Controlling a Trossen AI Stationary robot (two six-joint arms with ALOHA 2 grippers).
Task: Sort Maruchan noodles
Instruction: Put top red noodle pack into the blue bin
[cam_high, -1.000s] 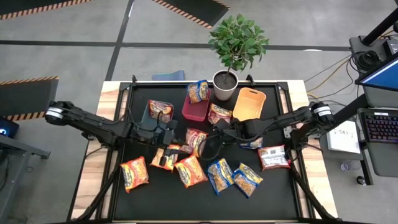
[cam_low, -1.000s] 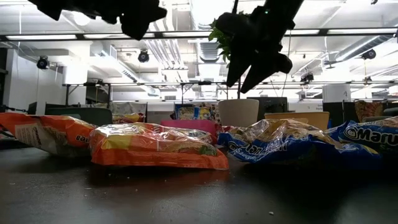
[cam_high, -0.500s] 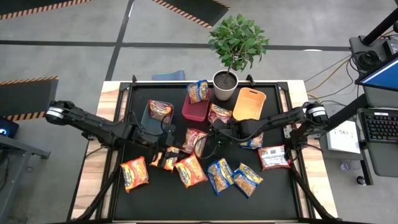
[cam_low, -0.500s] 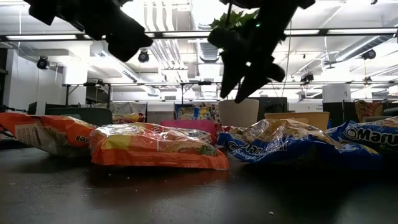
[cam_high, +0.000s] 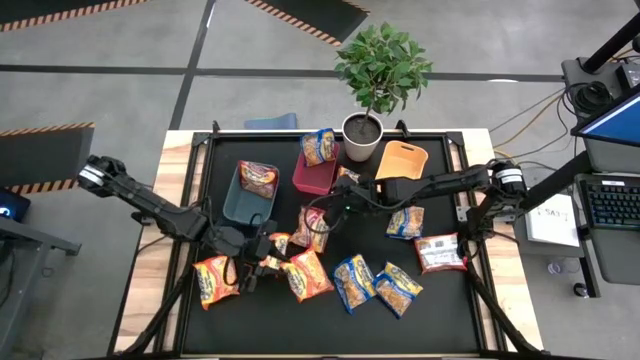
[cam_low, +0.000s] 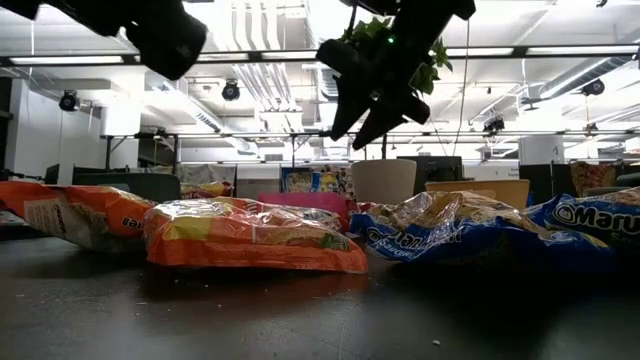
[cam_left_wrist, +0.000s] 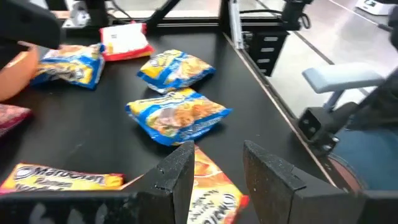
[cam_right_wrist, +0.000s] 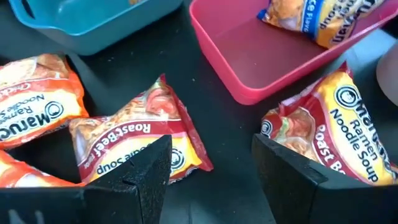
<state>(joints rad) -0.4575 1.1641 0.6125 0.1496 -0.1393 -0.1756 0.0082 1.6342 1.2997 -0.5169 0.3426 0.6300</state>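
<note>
Your right gripper (cam_right_wrist: 208, 171), fingers apart and empty, has swung left to centre frame over the maroon packet (cam_high: 312, 228); your left gripper (cam_left_wrist: 227, 171), likewise agape, has dropped lower left; no pick yet.

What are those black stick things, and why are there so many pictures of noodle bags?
The black sticks are two robot arms at a table. Each ends in a two-finger pincher called a gripper. Four cameras look at once. One looks straight down: there the left gripper hangs over orange noodle packets, and the right gripper hangs over a red roast beef packet. One sits at table height, so packets look huge. One rides on each wrist, peeking past that arm's own fingers. On the black table lie orange, red and blue packets, a teal bin, a red bin, an orange bin and a potted plant. Both grippers are open and hold nothing.
</note>
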